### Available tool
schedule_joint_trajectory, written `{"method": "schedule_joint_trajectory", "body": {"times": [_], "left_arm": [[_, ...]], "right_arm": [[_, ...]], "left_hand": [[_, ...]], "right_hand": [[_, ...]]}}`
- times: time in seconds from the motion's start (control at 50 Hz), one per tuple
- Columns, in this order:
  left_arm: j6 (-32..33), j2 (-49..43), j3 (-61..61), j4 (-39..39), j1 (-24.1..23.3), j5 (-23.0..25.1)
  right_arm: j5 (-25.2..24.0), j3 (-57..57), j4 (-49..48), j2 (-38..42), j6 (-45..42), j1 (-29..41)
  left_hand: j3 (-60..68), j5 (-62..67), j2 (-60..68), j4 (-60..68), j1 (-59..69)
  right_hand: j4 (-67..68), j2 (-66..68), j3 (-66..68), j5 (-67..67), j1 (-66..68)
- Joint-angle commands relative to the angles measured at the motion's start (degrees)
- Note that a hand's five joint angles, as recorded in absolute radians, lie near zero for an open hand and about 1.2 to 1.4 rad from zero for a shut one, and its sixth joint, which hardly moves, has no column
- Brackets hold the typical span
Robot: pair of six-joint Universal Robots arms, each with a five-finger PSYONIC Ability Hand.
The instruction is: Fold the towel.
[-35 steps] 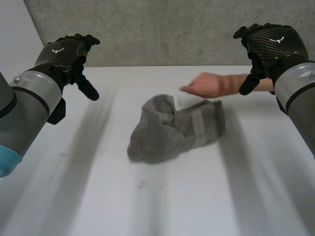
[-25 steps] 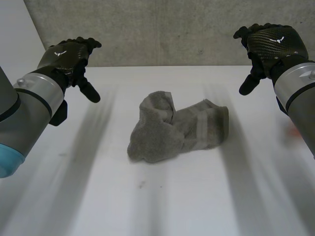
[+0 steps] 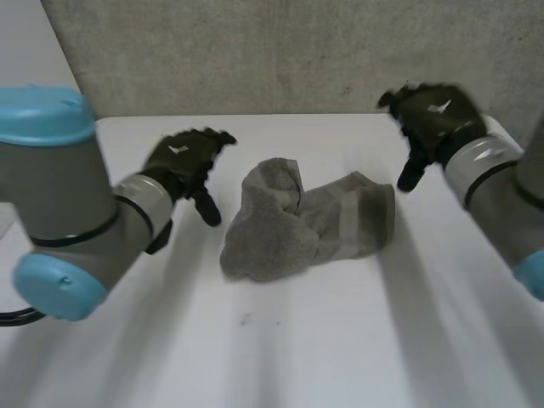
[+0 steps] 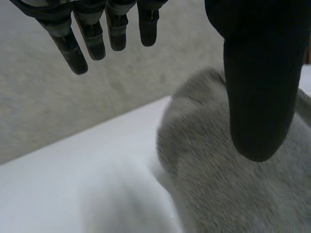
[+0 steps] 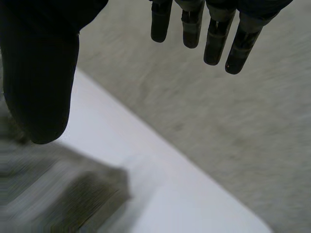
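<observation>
Now both hands have come down and inward toward the towel [image 3: 302, 223], which lies crumpled and unmoved on the table [image 3: 340, 348]. The left hand [image 3: 183, 161] hovers just beside the towel, fingers spread and empty. The right hand [image 3: 429, 115] hovers near the towel's far corner, likewise spread. Judgement: folding has not begun; grasping is next.
</observation>
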Motion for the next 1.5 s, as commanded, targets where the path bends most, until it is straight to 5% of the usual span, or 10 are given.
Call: {"method": "schedule_joint_trajectory", "body": {"times": [0.02, 0.2, 0.3, 0.4, 0.6, 0.82, 1.0, 1.1, 1.38, 1.5], "left_arm": [[7.2, -10.7, 6.7, 3.8, -2.6, 0.8], [15.7, -23.7, 16.7, 7.1, -2.8, 1.8], [16.0, -25.6, 17.8, 7.0, -2.8, 1.6], [16.0, -23.8, 17.2, 7.2, -2.9, 0.4], [15.0, -9.4, 17.4, 12.9, -2.8, -3.2], [12.0, 4.0, -0.7, 14.7, -2.5, -1.1], [12.2, 7.5, -21.3, 14.2, -0.5, -0.6], [12.1, 8.3, -30.8, 11.2, -2.7, 2.3], [12.0, 16.4, -32.3, 9.3, -3.7, 4.2], [12.0, 21.3, -30.4, 9.8, -2.2, 4.7]], "right_arm": [[-7.3, -4.4, -0.3, 14.1, -1.3, 0.0], [-11.3, -14.8, -5.8, 30.7, -0.7, -0.1], [-10.1, -17.9, -8.1, 35.9, -1.1, -0.1], [-5.7, -21.0, -11.0, 37.8, -1.5, -0.1], [1.5, -21.7, -19.7, 23.0, -0.4, -0.4], [-1.1, -6.1, -19.7, 6.5, 0.9, 0.1], [-4.2, 0.9, 0.3, 7.1, -7.4, -0.8], [-8.2, 7.1, 4.5, 9.1, -10.8, -0.8], [-10.0, 13.6, 4.3, 7.3, -10.5, -0.8], [-9.9, 18.1, 2.7, 5.8, -10.4, -2.6]], "left_hand": [[2.1, 1.0, 1.5, 2.1, 1.8], [3.3, 2.2, 2.7, 3.2, 3.0], [14.4, 13.3, 13.8, 14.3, 14.1], [69.6, 68.5, 69.0, 69.6, 69.3], [69.7, 68.6, 69.1, 69.7, 69.4], [69.7, 68.6, 69.1, 69.7, 69.4], [67.9, 66.8, 67.3, 67.8, 67.6], [24.4, 23.3, 23.8, 24.3, 24.1], [20.5, 19.4, 19.9, 20.4, 20.2], [20.5, 19.4, 19.9, 20.4, 20.2]], "right_hand": [[-3.3, -2.9, -2.3, -3.4, -1.8], [-2.1, -1.6, -1.0, -2.1, -0.5], [21.1, 21.6, 22.2, 21.1, 22.7], [66.7, 67.1, 67.7, 66.6, 68.2], [66.7, 67.1, 67.7, 66.6, 68.2], [66.7, 67.1, 67.7, 66.6, 68.2], [66.7, 67.1, 67.7, 66.6, 68.2], [66.7, 67.1, 67.7, 66.6, 68.2], [66.7, 67.1, 67.7, 66.6, 68.2], [43.5, 44.0, 44.6, 43.5, 45.0]]}}
